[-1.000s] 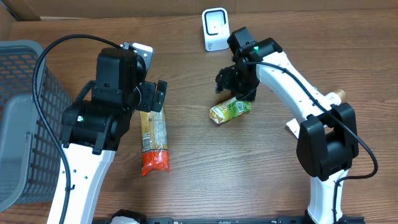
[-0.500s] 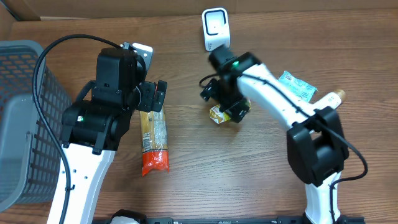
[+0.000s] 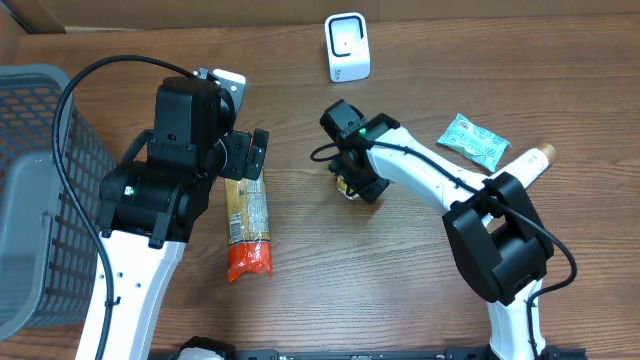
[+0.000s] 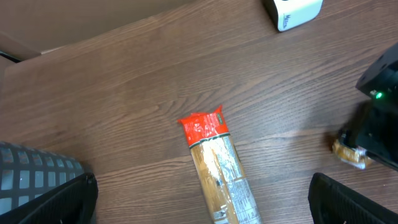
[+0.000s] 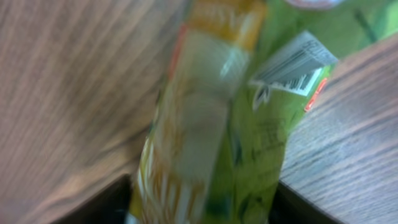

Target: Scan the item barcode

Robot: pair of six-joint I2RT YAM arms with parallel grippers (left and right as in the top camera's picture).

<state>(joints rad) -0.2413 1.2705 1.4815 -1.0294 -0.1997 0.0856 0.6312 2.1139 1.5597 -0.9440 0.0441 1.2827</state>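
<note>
A yellow-green packet (image 5: 249, 124) fills the right wrist view, its barcode label (image 5: 295, 65) facing the camera. My right gripper (image 5: 202, 208) is closing on it, a dark finger at each side. Overhead, that gripper (image 3: 352, 178) covers most of the packet (image 3: 346, 187) at mid-table. The white scanner (image 3: 347, 47) stands at the back edge, apart from it. My left gripper (image 4: 202, 205) hangs wide open above a long pasta packet (image 4: 217, 168) with a red end and touches nothing.
A grey mesh basket (image 3: 40, 200) stands at the left edge. The pasta packet (image 3: 247, 222) lies beneath the left arm. A teal packet (image 3: 472, 138) and a bottle (image 3: 530, 160) lie at the right, behind the right arm.
My right gripper came down over the yellow-green packet and its jaws narrowed onto it; the teal packet came into view. The left arm stayed still.
</note>
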